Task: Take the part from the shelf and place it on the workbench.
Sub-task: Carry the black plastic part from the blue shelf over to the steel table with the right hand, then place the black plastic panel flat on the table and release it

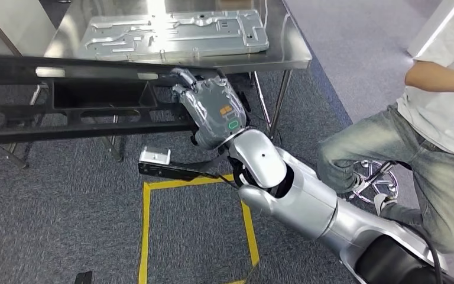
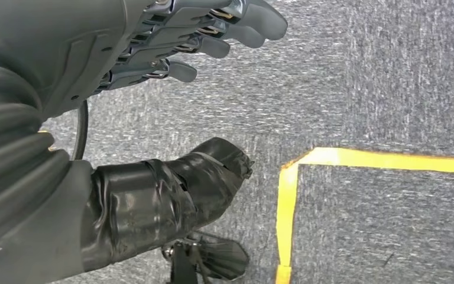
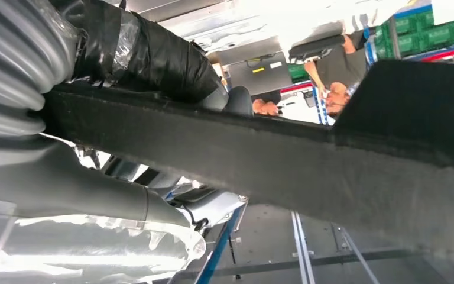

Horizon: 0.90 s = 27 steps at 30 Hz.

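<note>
The part is a long black frame-like piece (image 1: 83, 70) that runs from the left edge of the head view to my right hand (image 1: 213, 109). It hangs level in the air just in front of the steel workbench (image 1: 289, 56). My right hand grips its right end, fingers curled over the top bar. Seen from the right wrist, the black bar (image 3: 272, 160) crosses the picture with my taped thumb (image 3: 153, 56) pressed against it. My left hand (image 2: 171, 41) hangs over grey carpet with its fingers loosely extended and nothing in it.
A large silver metal panel (image 1: 177, 32) lies on the workbench top. A person (image 1: 425, 118) in jeans and a white shirt sits on a stool at the right, close to my right arm. Yellow tape (image 1: 146, 231) marks a square on the carpet below.
</note>
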Tool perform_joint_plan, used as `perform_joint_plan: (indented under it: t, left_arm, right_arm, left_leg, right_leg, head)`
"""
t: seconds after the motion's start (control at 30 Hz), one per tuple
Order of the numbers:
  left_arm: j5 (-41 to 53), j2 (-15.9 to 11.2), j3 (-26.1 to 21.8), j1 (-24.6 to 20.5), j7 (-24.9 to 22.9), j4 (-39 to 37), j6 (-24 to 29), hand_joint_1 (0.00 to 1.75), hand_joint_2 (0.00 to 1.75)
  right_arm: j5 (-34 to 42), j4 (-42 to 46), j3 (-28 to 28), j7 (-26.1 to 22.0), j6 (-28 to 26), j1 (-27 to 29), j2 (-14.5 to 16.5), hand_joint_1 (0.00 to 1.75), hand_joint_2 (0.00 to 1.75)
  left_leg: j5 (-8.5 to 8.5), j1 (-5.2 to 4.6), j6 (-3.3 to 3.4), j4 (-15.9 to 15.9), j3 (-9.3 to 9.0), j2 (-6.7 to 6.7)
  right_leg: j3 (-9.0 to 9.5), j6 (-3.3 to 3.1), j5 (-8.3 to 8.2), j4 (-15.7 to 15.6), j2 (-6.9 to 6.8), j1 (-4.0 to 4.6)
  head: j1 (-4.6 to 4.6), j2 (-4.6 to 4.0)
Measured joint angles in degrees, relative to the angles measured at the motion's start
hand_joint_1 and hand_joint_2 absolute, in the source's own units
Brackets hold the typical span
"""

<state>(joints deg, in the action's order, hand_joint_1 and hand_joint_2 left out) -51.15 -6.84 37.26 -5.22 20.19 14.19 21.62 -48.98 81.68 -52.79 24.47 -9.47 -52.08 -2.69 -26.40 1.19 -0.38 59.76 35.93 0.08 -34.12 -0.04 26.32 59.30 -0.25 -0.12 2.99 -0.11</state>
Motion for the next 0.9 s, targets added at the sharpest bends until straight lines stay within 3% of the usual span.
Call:
perform_joint_plan:
  t: [0.13,0.17,0.23,0.3,0.33,0.37,0.4,0.47,0.53,0.63,0.7,0.77,0.8,0.83,0.9]
  left_arm:
    - [0.0,0.0,0.2,0.1,0.0,0.0,-0.1,0.00,1.75]
    - [0.0,0.0,0.2,0.1,0.0,0.0,-0.1,0.00,1.75]
    - [0.0,0.0,0.3,0.0,0.0,0.0,-0.1,0.00,1.75]
    - [0.0,0.0,0.3,0.1,0.0,0.0,-0.1,0.00,1.75]
    - [0.0,0.0,0.3,0.1,0.0,0.0,-0.1,0.00,1.75]
    - [0.0,0.0,0.3,0.1,0.0,0.0,-0.2,0.00,1.75]
    - [0.0,0.0,0.3,0.1,0.0,0.0,-0.3,0.00,1.75]
    - [0.0,0.1,0.4,0.0,-0.1,0.0,-0.5,0.00,1.75]
    - [0.0,0.2,0.4,0.0,-0.3,0.0,-0.6,0.00,1.75]
    - [0.0,0.3,0.5,0.1,-0.4,0.0,-0.6,0.00,1.75]
    - [0.0,0.3,0.5,0.1,-0.5,0.0,-0.6,0.00,1.75]
    - [0.0,0.3,0.5,0.1,-0.6,0.0,-0.6,0.00,1.75]
    - [-0.1,0.3,0.5,0.1,-0.6,0.0,-0.6,0.00,1.75]
    - [-0.1,0.3,0.5,0.2,-0.7,0.0,-0.7,0.00,1.75]
    - [-0.2,0.3,0.5,0.3,-0.7,0.0,-1.1,0.00,1.75]
  right_arm:
    - [-1.9,-0.1,0.1,0.8,-2.2,-0.1,-0.2,1.75,1.75]
    - [-2.1,-0.2,0.1,0.8,-2.5,-0.1,-0.3,1.75,1.75]
    - [-2.3,-0.3,0.2,0.8,-2.8,-0.1,-0.3,1.75,1.75]
    - [-2.6,-0.5,0.3,1.0,-3.0,0.2,-0.5,1.75,1.75]
    - [-3.1,-0.6,0.3,1.1,-3.3,0.3,-0.5,1.75,1.75]
    - [-3.9,-0.8,0.3,1.4,-3.7,0.4,-0.6,1.75,1.75]
    - [-4.8,-0.9,0.3,1.7,-4.4,0.4,-0.7,1.75,1.75]
    - [-6.8,-1.2,0.4,2.0,-6.4,0.5,-0.7,1.75,1.75]
    - [-8.8,-1.4,0.7,2.0,-8.6,0.7,-0.8,1.75,1.75]
    - [-10.1,-1.6,1.5,1.8,-10.4,1.0,-0.9,1.75,1.75]
    - [-9.6,-1.7,2.0,1.3,-10.9,1.1,-1.0,1.75,1.75]
    - [-8.7,-1.8,2.5,0.6,-11.8,1.3,-1.0,1.75,1.75]
    - [-8.4,-1.8,2.7,0.3,-12.1,1.5,-1.0,1.75,1.75]
    - [-8.2,-1.9,2.9,0.2,-12.3,1.6,-1.0,1.75,1.75]
    - [-8.2,-2.0,3.2,0.0,-12.4,1.8,-1.0,1.75,1.75]
  left_leg:
    - [0.01,0.06,1.58,-0.2,-0.26,-0.29]
    - [0.01,0.12,1.90,-0.3,-0.39,-0.32]
    - [-0.12,0.01,2.29,-0.3,-0.47,-0.39]
    - [-0.25,-0.19,2.47,-0.3,-0.58,-0.53]
    - [-0.36,-0.29,2.52,-0.3,-0.71,-0.65]
    - [-0.47,-0.38,2.54,-0.3,-0.91,-0.80]
    - [-0.63,-0.44,2.53,-0.3,-1.12,-0.94]
    - [-0.85,-0.58,2.27,-0.3,-1.29,-1.13]
    - [-0.85,-0.50,1.79,-0.5,-1.27,-1.19]
    - [-1.43,-0.51,0.95,-0.3,-1.35,-1.05]
    - [-3.73,-0.42,0.53,4.2,0.79,-0.83]
    - [-6.39,-0.30,0.10,11.5,4.81,-0.72]
    - [-6.69,-0.22,-0.10,13.8,6.29,-0.67]
    - [-5.90,-0.13,-0.26,14.1,6.84,-0.60]
    - [-1.70,0.05,-0.38,8.4,4.70,-0.37]
  right_leg:
    - [-0.54,0.98,1.18,1.4,0.00,0.01]
    - [-1.55,1.22,2.41,3.6,0.04,-0.04]
    - [-5.21,1.49,5.50,10.8,0.07,-0.09]
    - [-8.43,1.43,6.39,16.0,0.07,-0.07]
    - [-8.66,1.23,5.25,15.7,0.09,-0.03]
    - [-7.79,0.91,3.19,13.2,0.12,0.05]
    - [-6.17,0.46,0.85,9.1,0.20,0.21]
    - [-3.03,-0.35,-1.71,2.4,0.42,0.60]
    - [-1.94,-0.72,-1.65,0.3,0.53,0.95]
    - [-1.13,-1.24,-1.84,-1.0,0.39,0.50]
    - [-0.50,-1.65,-1.92,-1.7,0.22,0.17]
    - [-0.39,-1.93,-1.73,-1.6,0.18,0.17]
    - [-0.34,-1.96,-1.60,-1.6,0.20,0.16]
    - [-0.27,-1.93,-1.42,-1.5,0.26,0.14]
    - [0.00,-1.61,-0.82,-1.0,0.36,0.06]
  head:
    - [-0.11,0.00]
    - [-0.18,0.00]
    - [-0.31,0.00]
    - [-0.32,0.00]
    - [-0.33,0.00]
    - [-0.33,0.00]
    - [-0.33,0.00]
    - [-0.21,0.00]
    - [-0.13,0.00]
    - [-0.12,0.00]
    - [-0.06,0.00]
    - [-0.01,0.00]
    - [-0.01,0.00]
    - [0.00,0.00]
    - [0.00,0.00]
